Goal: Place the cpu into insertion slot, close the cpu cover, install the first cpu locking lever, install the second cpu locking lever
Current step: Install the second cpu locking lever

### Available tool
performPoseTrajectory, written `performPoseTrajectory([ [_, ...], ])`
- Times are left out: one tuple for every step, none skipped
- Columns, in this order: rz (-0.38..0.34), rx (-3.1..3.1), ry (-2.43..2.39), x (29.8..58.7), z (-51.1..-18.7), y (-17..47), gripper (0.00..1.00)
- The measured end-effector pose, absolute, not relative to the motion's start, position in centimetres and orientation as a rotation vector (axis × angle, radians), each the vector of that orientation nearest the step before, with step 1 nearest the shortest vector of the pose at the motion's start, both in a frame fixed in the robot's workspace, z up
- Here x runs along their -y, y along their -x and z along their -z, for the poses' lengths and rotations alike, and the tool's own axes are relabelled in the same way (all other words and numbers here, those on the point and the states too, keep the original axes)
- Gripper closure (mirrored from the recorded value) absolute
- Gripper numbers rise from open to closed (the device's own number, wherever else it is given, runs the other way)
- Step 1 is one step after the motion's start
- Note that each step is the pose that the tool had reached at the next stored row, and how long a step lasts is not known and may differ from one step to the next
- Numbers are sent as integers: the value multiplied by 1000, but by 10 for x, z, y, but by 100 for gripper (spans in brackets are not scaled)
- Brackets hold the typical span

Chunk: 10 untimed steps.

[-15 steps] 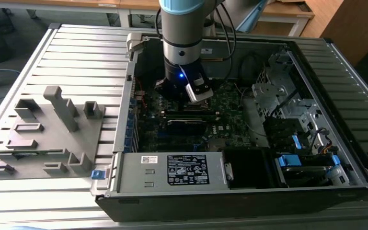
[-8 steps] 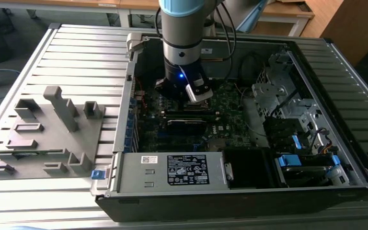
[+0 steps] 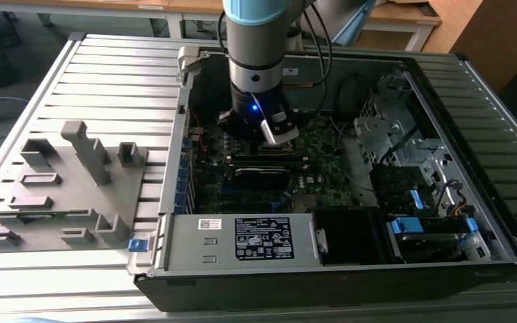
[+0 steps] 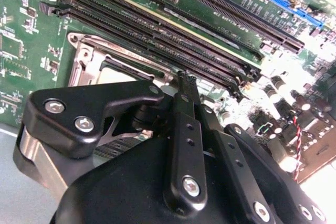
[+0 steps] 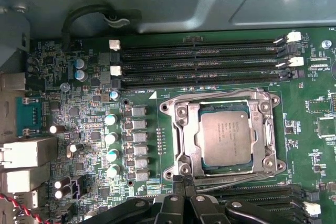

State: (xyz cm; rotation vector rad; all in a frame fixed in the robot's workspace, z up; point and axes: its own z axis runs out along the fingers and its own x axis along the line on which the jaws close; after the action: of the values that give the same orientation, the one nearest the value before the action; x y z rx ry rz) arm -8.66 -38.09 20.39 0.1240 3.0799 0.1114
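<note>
From my first wrist camera, I see the cpu [image 5: 226, 139] lying flat in the insertion slot [image 5: 190, 157], and I judge the cpu cover [image 5: 185, 129] to be down around it, its cut-out framing the chip, so the seating looks done. The arm stands near vertical inside the open computer case [image 3: 474, 87], wrist low over the motherboard [image 3: 317, 161]. The end effector [image 4: 185, 80] sits at the socket's edge beside the memory slots [image 5: 199, 64], fingers pinched together on nothing visible.
</note>
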Motion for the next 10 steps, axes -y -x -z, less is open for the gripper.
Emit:
performPoseTrajectory([
  [-114, -3080, -124, 381, -204, 87, 89],
  [-117, -3080, -124, 382, -204, 87, 89],
  [-121, -3080, -124, 382, -204, 87, 89],
  [-124, -3080, -124, 383, -203, 87, 89],
  [-127, -3080, -124, 383, -203, 87, 89],
  [-131, -3080, -124, 384, -203, 87, 89],
  [-141, -3079, -125, 385, -203, 88, 89],
  [-146, -3079, -125, 385, -203, 88, 89],
  [-151, -3079, -125, 385, -202, 88, 89],
  [-157, -3079, -125, 386, -202, 89, 89],
])
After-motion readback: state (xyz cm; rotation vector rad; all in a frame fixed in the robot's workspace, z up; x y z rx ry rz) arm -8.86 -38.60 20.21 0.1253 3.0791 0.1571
